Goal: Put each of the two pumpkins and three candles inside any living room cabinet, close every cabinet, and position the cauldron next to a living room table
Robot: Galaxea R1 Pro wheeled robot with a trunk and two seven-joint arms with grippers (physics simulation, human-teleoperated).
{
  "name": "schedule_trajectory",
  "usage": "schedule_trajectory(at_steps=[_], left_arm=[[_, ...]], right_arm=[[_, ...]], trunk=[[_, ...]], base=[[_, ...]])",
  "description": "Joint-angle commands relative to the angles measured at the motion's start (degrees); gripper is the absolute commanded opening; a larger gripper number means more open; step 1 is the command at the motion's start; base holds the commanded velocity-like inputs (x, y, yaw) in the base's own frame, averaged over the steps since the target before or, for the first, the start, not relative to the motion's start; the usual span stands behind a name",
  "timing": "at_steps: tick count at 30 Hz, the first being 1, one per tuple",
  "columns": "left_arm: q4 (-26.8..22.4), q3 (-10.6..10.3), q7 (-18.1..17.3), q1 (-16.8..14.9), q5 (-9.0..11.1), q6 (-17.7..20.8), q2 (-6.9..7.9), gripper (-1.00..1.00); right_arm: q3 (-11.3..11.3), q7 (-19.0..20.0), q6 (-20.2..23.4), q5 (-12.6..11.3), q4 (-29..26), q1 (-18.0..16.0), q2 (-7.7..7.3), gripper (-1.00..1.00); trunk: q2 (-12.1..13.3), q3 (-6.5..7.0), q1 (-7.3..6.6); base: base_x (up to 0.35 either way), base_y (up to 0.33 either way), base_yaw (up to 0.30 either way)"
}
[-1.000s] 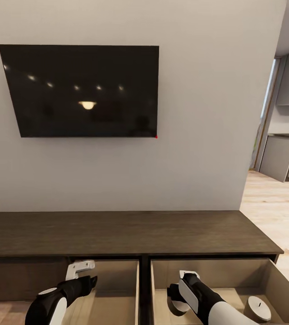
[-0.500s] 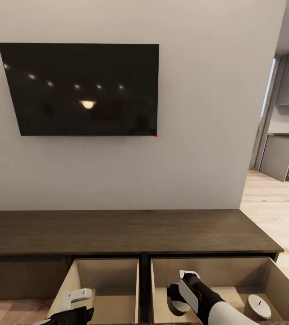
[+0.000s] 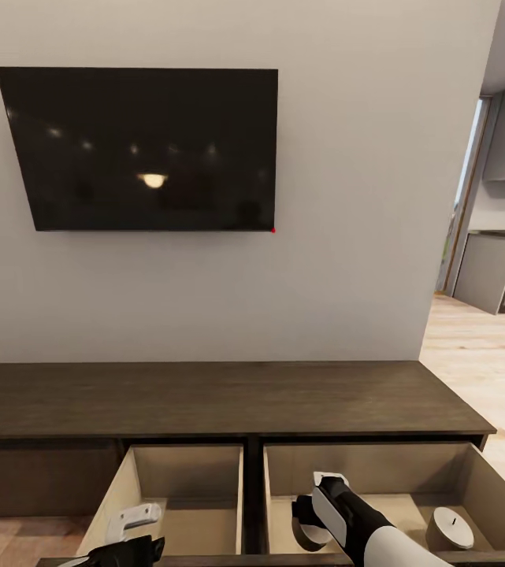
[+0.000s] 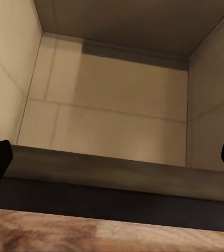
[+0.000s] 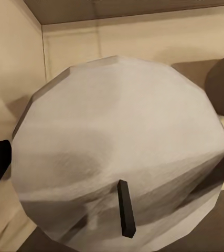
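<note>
Left gripper [image 3: 130, 526] has dropped back to the left drawer's [image 3: 197, 480] front edge, fingers apart and empty. Right gripper [image 3: 309, 526] still clamps a candle [image 5: 119, 168] inside the right drawer [image 3: 441, 472], beside another candle [image 3: 451, 529]. Release looks next.

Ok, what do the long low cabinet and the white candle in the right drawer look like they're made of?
The cabinet looks like dark-brown wood with a matte finish: faint grain streaks run along its top, and the drawer walls are plain pale beige board. The candle looks like smooth white wax, probably, with a thin dark wick.
</note>
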Motion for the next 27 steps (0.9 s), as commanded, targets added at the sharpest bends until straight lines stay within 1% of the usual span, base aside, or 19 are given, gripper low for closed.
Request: schedule_trajectory(at_steps=[1,10,14,17,18,19,21,22,23,26,27], left_arm=[[-0.1,0.1,0.5,0.0,0.6,0.2,-0.03,1.0],[-0.1,-0.1,0.5,0.0,0.6,0.0,0.01,1.0],[-0.1,-0.2,0.8,-0.9,0.5,-0.5,0.04,1.0],[-0.1,-0.3,0.9,-4.4,0.5,1.2,0.13,1.0],[-0.1,-0.4,1.0,-6.5,0.5,3.1,0.26,1.0],[-0.2,-0.4,1.0,-7.6,0.5,4.2,0.32,1.0],[-0.1,-0.4,1.0,-12.1,0.5,8.5,0.45,1.0],[-0.1,-0.4,1.0,-13.2,0.5,9.5,0.47,1.0],[-0.1,-0.4,1.0,-15.2,0.4,10.9,0.49,1.0],[-0.1,-0.4,1.1,-18.3,-0.1,11.1,0.52,1.0],[-0.1,-0.4,1.1,-18.7,-0.2,11.1,0.54,1.0]], right_arm=[[0.5,-0.5,0.2,-0.6,-0.1,0.0,-0.01,-1.0],[0.5,-0.5,0.2,-0.6,0.0,0.0,0.34,-1.0],[0.5,-0.5,0.2,-0.6,0.0,0.0,0.37,-1.0],[0.5,-0.5,0.2,-0.6,-0.1,0.0,0.32,-1.0],[0.5,-0.5,0.2,-0.6,-0.1,0.0,0.35,-1.0],[0.5,-0.5,0.2,-0.6,-0.1,0.0,0.35,-1.0],[0.5,-0.5,0.2,-0.6,-0.1,0.0,0.37,-1.0],[0.5,-0.5,0.2,-0.6,-0.1,0.0,0.38,-1.0],[0.5,-0.5,0.2,-0.6,-0.1,0.0,0.38,-1.0],[0.5,-0.5,0.2,-0.6,-0.1,0.0,0.39,-1.0],[0.5,-0.5,0.2,-0.6,-0.1,0.0,0.39,-1.0]], trunk=[[0.0,-0.05,-0.01],[0.0,-0.05,-0.01],[0.0,-0.05,-0.01],[0.0,-0.05,-0.01],[0.0,-0.05,-0.01],[0.0,-0.05,-0.01],[0.0,-0.05,-0.01],[0.0,-0.05,-0.01],[0.0,-0.05,-0.01],[0.0,-0.05,-0.01],[0.0,-0.05,-0.01]], base=[[0.0,0.0,0.0],[0.0,0.0,0.0],[0.0,0.0,0.0],[0.0,0.0,0.0],[0.0,0.0,0.0],[0.0,0.0,0.0],[0.0,0.0,0.0],[0.0,0.0,0.0],[0.0,0.0,0.0],[0.0,0.0,0.0],[0.0,0.0,0.0]])
